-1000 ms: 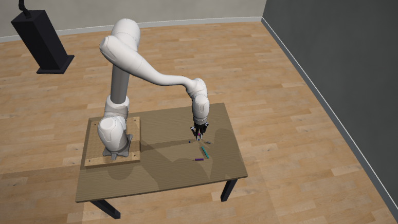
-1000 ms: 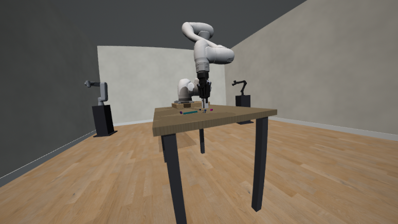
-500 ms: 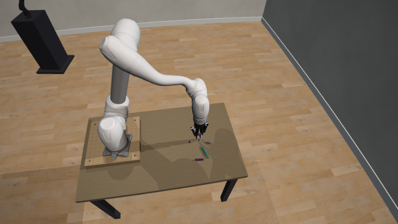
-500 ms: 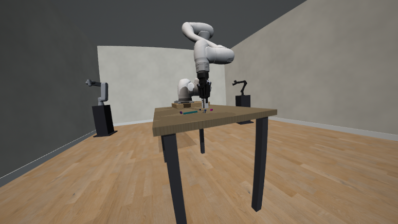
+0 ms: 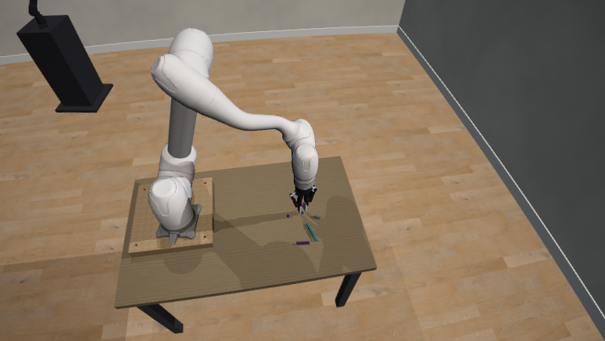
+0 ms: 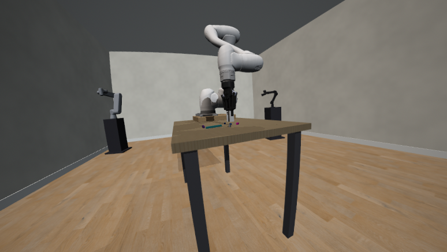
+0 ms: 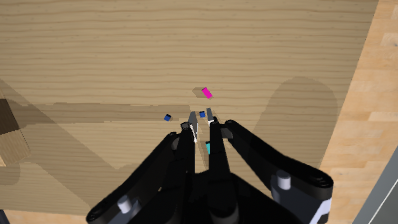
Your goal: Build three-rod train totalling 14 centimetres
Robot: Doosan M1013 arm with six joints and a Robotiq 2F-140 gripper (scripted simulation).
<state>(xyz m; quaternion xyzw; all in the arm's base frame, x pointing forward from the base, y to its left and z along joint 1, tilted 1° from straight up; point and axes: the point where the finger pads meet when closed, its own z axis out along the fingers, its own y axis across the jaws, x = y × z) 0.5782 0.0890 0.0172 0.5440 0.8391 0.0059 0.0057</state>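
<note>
The Robotiq 2F-140 gripper (image 5: 302,209) (image 6: 230,121) (image 7: 202,116), fingers narrowly parted and empty, hovers over the nearer blue rod (image 5: 302,212) (image 6: 230,124) (image 7: 202,114); this lies directly below, roughly along the long axis of the turquoise rod (image 5: 312,231) (image 6: 213,126) (image 7: 208,147) (likely its train-mate), a gap between them.

Between the earlier pictures and now, no change at the table can be made out in either the top or the exterior view. Any shift of the claw (image 5: 302,209) (image 6: 230,117) (image 7: 201,118), or of the blue rod (image 5: 302,212) (image 6: 230,125) (image 7: 202,114) below its fingertips, is too small to tell. The wrist view has no earlier picture, so a change there cannot be judged.
</note>
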